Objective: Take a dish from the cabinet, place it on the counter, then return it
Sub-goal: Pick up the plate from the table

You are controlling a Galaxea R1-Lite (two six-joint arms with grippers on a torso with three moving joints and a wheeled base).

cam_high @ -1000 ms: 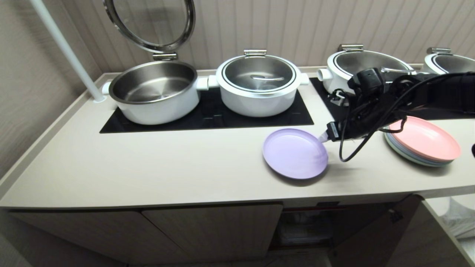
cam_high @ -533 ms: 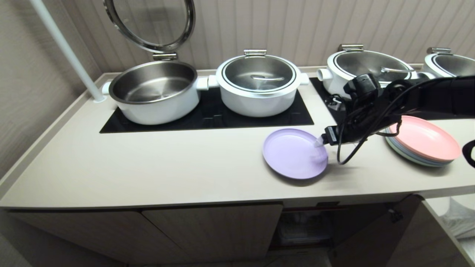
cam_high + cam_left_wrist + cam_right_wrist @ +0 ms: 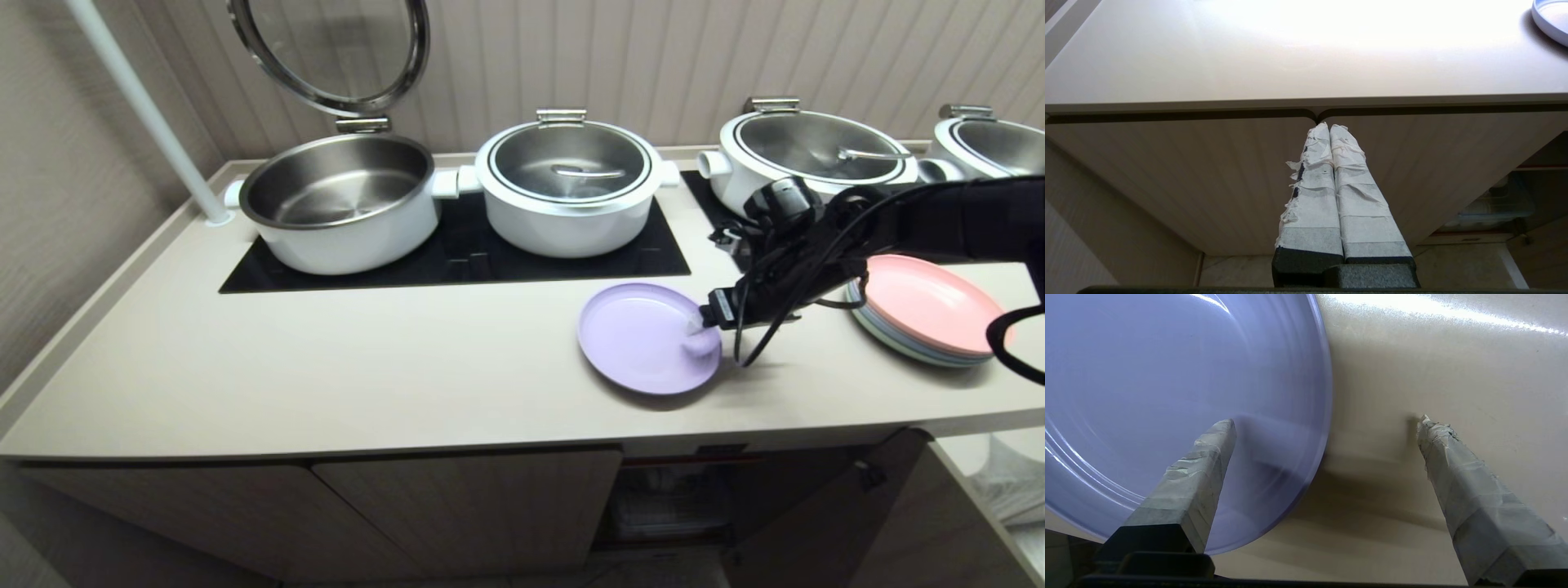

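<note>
1. The right gripper [image 3: 1323, 420] is standing wide open and gripping nothing, one taped finger [image 3: 1200, 465] lying over the dish [image 3: 645, 336], the other over bare counter [image 3: 326, 367] just outside the rim.
2. The lavender dish is lying flat on the counter, its edge sitting between those fingers.
3. A pink-topped plate stack [image 3: 931, 309] is sitting behind the wrist.
4. Beyond the fingertips, white pots [image 3: 571, 188] are standing on the black hob.
5. The left gripper [image 3: 1329, 130], pressed closed, is hanging before the cabinet [image 3: 1188, 171] doors.

- I see an open white pot [image 3: 339, 208], lid [image 3: 331, 49] raised.
- Three lidded white pots [image 3: 571, 188].
- A pink-topped plate stack [image 3: 927, 314].
- A white pole [image 3: 143, 110].
</note>
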